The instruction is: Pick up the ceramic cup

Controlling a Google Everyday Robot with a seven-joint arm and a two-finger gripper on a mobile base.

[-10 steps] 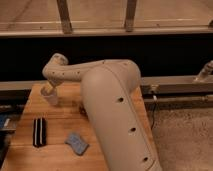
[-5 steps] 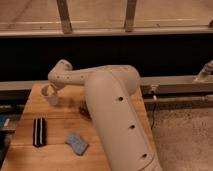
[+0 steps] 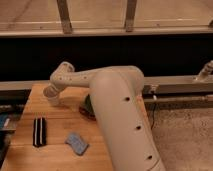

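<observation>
While my arm point(image 3: 112, 107) fills the middle of the view, I see its gripper point(image 3: 50, 95) lowered near the far left part of the wooden table point(image 3: 55, 150), at about ten o'clock from the table's centre. Whether it has closed on anything I cannot tell. I cannot make out the ceramic cup from here; if it is at the gripper, the wrist hides it. A dark green round thing point(image 3: 88, 107) peeks out beside the arm's big link, mostly covered. Nearer me, at eight o'clock, lies a black object with a pale stripe point(image 3: 39, 131), and just to its right a blue-grey sponge point(image 3: 76, 143). No writing or label is legible anywhere.
</observation>
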